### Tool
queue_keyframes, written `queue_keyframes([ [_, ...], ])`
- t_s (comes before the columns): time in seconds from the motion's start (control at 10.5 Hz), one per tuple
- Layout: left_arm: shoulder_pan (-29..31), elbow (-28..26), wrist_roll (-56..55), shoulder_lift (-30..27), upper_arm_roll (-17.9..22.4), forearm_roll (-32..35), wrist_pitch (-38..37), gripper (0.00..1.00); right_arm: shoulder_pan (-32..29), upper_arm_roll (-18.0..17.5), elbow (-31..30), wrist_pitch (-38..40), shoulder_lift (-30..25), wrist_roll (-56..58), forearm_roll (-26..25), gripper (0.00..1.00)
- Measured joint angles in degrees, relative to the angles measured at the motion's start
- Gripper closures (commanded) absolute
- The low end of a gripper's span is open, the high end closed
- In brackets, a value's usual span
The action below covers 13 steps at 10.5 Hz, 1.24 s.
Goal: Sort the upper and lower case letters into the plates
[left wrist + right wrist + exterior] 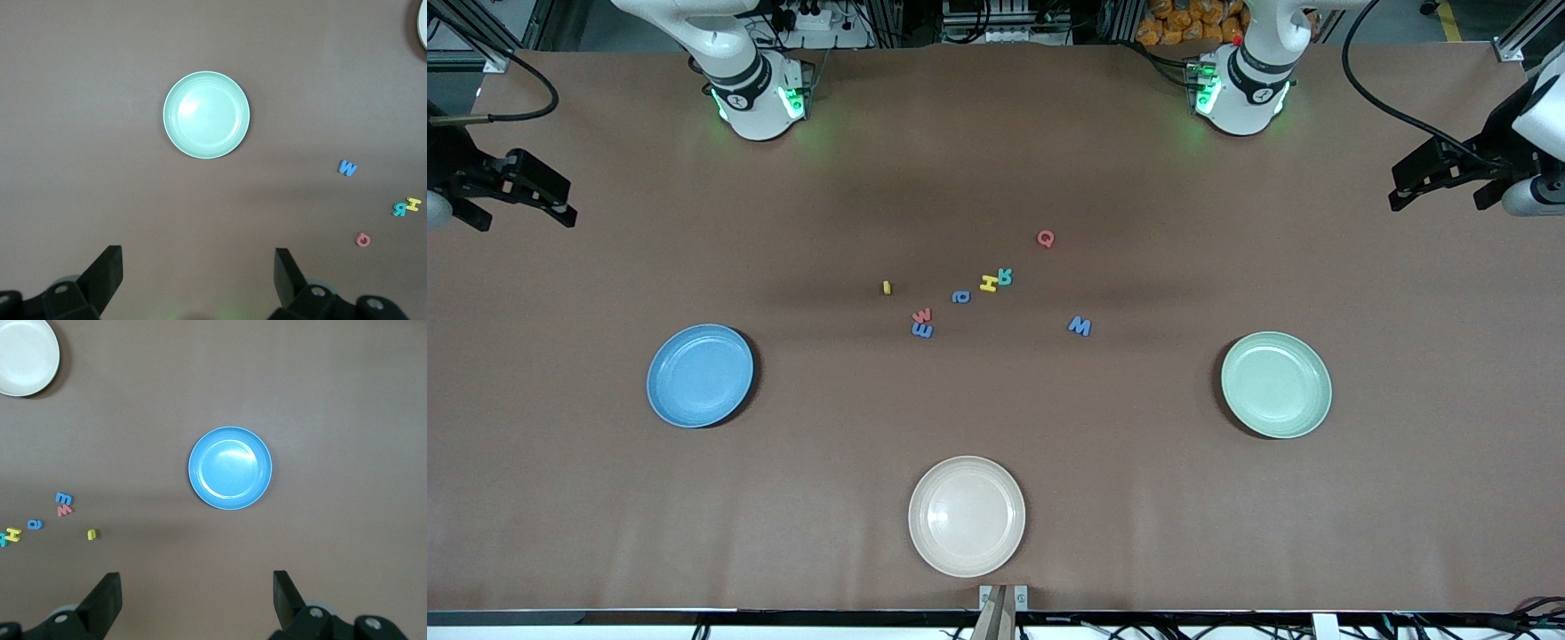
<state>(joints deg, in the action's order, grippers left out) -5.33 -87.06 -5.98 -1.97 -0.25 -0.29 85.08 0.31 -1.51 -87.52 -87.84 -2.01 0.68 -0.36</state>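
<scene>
Both grippers wait with jaws apart — watch the yellow H (988, 284) touching the teal R (1006, 276) — you might grab both.

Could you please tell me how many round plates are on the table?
3: sky blue round plate toward the right arm's end, pale mint green round plate toward the left arm's end, cream-beige round plate between them, nearest the front camera.

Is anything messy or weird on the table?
Nothing is broken or spilled. The little letters lie scattered on the table, none in the blue plate or the green plate. A third, cream plate sits nearest the camera.
</scene>
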Motion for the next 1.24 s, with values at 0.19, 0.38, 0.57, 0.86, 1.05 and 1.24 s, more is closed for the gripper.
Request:
queue_keyframes([
  [0.19, -0.1, 0.0, 0.0, 0.0, 0.0, 0.0, 0.1, 0.0, 0.0, 0.0, 0.0, 0.0, 0.0, 0.0, 0.0, 0.0],
  [0.38, -0.1, 0.0, 0.0, 0.0, 0.0, 0.0, 0.2, 0.0, 0.0, 0.0, 0.0, 0.0, 0.0, 0.0, 0.0, 0.0],
  [0.57, -0.1, 0.0, 0.0, 0.0, 0.0, 0.0, 0.2, 0.0, 0.0, 0.0, 0.0, 0.0, 0.0, 0.0, 0.0, 0.0],
  [0.86, -0.2, 0.0, 0.0, 0.0, -0.1, 0.0, 0.2, 0.0, 0.0, 0.0, -0.2, 0.1, 0.0, 0.0, 0.0, 0.0],
  [1.05, -0.4, 0.0, 0.0, 0.1, -0.1, 0.0, 0.2, 0.0, 0.0, 0.0, -0.6, 0.2, 0.1, 0.0, 0.3, 0.0],
  [1.24, -0.7, -0.1, 0.0, 0.6, -0.4, 0.0, 0.5, 0.0, 0.0, -0.1, -2.7, -0.9, 0.4, 0.0, 1.9, 0.0],
])
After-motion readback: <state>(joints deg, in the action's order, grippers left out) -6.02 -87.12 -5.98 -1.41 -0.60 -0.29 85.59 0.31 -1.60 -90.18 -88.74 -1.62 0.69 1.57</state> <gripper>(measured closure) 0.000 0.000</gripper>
